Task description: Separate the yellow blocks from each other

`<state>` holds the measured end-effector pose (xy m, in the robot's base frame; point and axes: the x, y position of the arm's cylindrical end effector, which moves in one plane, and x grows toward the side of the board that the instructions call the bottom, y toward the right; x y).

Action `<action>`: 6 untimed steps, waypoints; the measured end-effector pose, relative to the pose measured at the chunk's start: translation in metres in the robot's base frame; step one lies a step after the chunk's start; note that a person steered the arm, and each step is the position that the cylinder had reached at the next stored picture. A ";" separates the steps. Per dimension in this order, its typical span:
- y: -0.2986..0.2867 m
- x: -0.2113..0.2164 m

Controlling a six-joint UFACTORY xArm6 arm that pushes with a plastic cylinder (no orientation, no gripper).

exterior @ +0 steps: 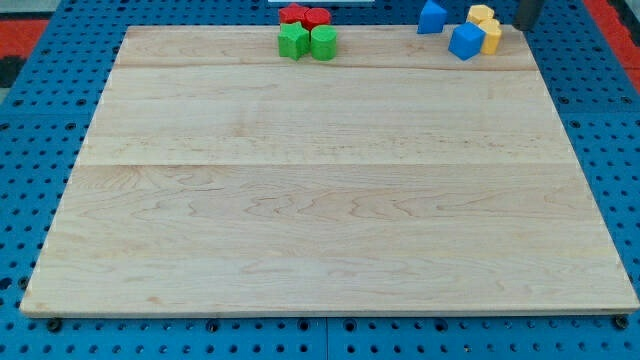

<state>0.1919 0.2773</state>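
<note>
Our tip (524,27) carries nothing, still moving just right of the touching yellow blocks (484,26), likely lining up a wedge; blue cube (465,41) crowds them.

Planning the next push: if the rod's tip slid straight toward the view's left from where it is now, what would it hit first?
Probably the upper yellow block, the nearest thing left of my tip. The lower yellow block sits just below that line, so depth leaves some doubt.

A short stretch of the arm's straight rod, plain dark grey-black and smooth-sided, ends bluntly at my tip (524,28).
</note>
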 end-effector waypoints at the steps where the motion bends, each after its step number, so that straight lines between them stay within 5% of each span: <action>1: -0.020 0.000; 6: -0.022 0.036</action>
